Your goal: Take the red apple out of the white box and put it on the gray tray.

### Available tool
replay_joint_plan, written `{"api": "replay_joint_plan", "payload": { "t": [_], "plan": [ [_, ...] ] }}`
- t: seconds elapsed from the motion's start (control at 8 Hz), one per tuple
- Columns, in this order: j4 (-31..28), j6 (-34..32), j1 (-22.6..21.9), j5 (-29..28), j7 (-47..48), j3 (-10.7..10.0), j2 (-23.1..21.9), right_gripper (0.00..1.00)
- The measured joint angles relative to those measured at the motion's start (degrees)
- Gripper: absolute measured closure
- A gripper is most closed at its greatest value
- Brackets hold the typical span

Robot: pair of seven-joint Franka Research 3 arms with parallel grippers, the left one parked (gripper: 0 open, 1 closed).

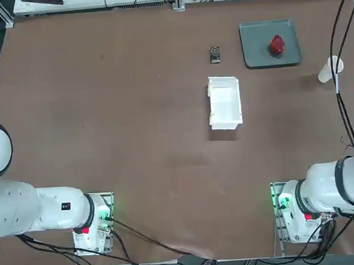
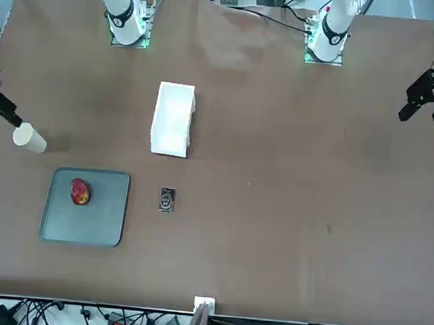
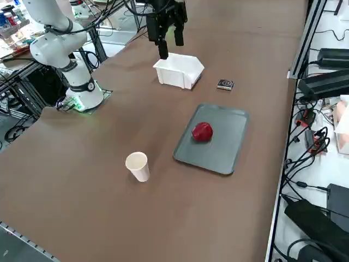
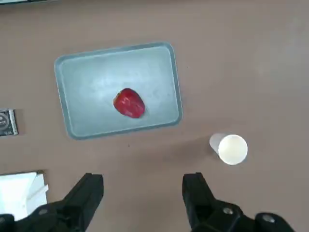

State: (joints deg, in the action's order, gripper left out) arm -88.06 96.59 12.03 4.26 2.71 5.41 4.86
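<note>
Checking placement, you have the red apple point(image 4: 129, 103) resting on the gray tray point(image 4: 118, 125), farther out from the arm's base than your right gripper point(image 4: 143, 178), which is open and empty (withdrawal appears to be all that remains).

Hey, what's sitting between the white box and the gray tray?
The top view shows only bare table between the white box and the gray tray.
</note>
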Motion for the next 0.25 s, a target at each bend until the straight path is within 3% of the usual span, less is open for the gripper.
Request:
{"api": "replay_joint_plan", "payload": {
  "t": [0.25],
  "plan": [
    [2.6, -2.9, 0.2, 0.0, 0.1, -0.1, 0.0, 0.00]
  ]
}}
